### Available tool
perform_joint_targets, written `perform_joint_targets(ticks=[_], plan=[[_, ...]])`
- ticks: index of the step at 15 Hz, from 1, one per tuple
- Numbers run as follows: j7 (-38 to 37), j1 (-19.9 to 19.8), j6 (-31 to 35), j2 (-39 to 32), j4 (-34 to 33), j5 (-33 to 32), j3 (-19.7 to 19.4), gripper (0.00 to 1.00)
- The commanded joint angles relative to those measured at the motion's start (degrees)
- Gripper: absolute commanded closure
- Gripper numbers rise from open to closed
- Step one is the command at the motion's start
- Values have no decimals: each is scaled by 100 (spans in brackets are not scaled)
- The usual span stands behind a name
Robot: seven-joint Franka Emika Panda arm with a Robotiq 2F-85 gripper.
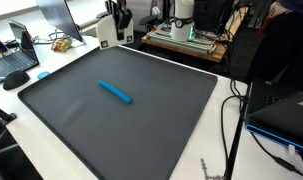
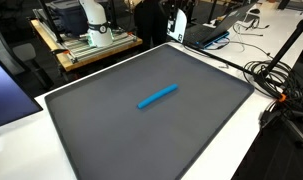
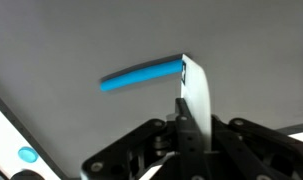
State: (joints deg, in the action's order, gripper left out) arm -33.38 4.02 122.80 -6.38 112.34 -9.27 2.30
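Note:
A blue stick (image 1: 116, 92) lies alone near the middle of a large dark grey mat (image 1: 81, 130); both show in both exterior views, the stick (image 2: 157, 96) on the mat (image 2: 111, 140). In the wrist view the stick (image 3: 141, 75) lies on the mat ahead of my gripper (image 3: 183, 108). The black fingers are drawn together at the centre. A flat white strip (image 3: 196, 90) stands up between them and reaches towards the stick's end. The gripper is well above the mat. The gripper shows by the mat's far edge in the exterior views.
The mat lies on a white table (image 1: 216, 140). A laptop (image 1: 21, 55) and clutter stand beyond one edge, cables (image 2: 276, 85) and a laptop (image 2: 206, 35) along another. A wooden bench with equipment (image 2: 91, 45) stands behind the mat.

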Motion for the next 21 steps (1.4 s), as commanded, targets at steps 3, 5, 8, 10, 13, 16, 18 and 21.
perform_joint_targets(ticks=[3,5,8,10,13,16,18,21], plan=[[-79,41,-9,-170,-163,-54,-69,99],[-161,91,82,-352,-206,-134,-53,99],[-68,172,186,-628,-271,-81,-39,99],[-131,235,306,-864,-319,-175,-96,99],[50,240,537,-1142,-315,-65,-149,99],[154,241,824,-1380,-252,21,-199,99],[265,232,1045,-1530,-242,98,-211,99],[201,299,1002,-1505,-175,77,-278,96]])
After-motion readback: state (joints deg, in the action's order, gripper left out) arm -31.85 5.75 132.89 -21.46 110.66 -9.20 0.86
